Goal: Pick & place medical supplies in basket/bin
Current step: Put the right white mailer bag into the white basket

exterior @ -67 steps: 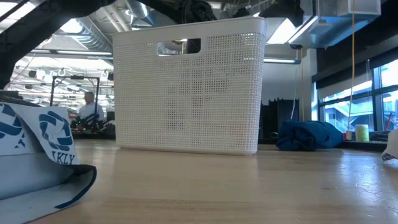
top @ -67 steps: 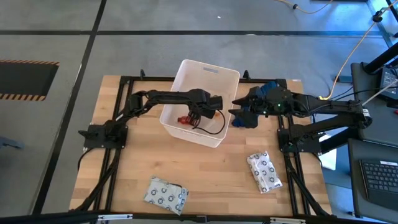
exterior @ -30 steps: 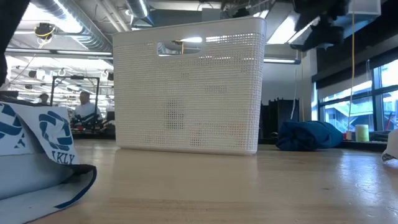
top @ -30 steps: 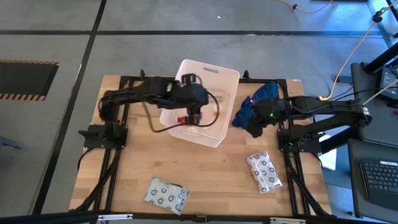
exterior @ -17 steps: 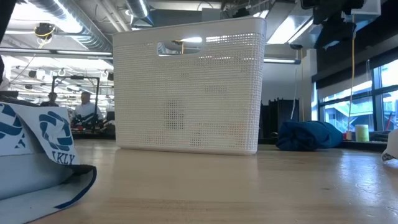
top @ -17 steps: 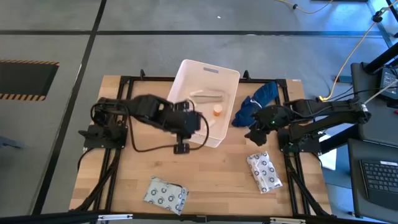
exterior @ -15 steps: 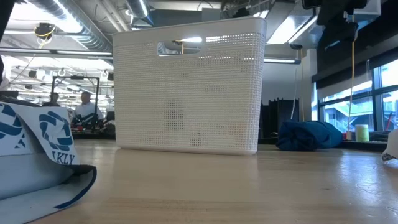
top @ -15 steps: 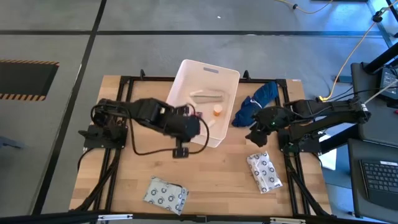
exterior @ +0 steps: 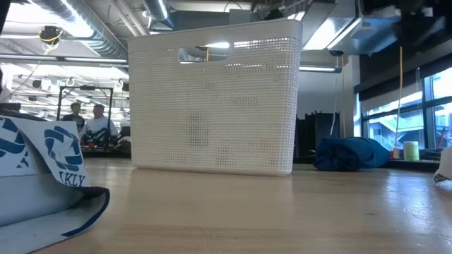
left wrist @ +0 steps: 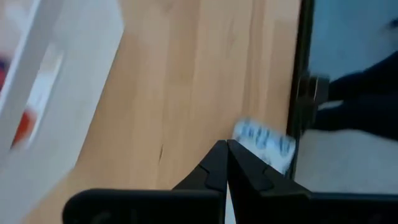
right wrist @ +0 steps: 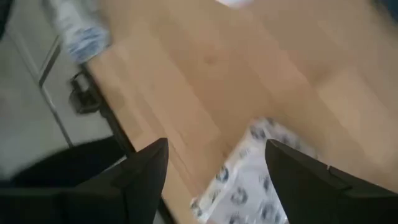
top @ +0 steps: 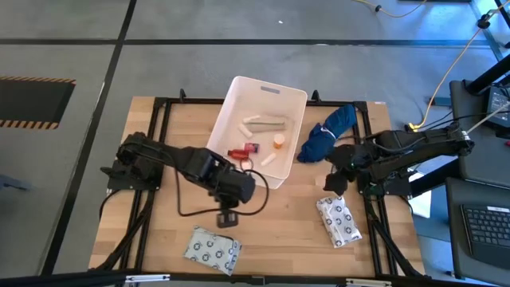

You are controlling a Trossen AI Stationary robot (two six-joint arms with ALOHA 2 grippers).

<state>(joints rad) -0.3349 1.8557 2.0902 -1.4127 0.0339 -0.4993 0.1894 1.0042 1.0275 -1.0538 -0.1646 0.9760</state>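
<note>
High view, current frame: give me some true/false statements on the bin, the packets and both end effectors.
1. The white bin is empty. False: it holds a red vial, an orange vial and pale tubes.
2. Two dotted packets lie on the table outside the bin. True: one near the front edge, the other on the right.
3. The left end effector is shut and empty. True.
4. The right end effector is shut on the blue cloth. False: it is open, above the right packet, holding nothing.
</note>
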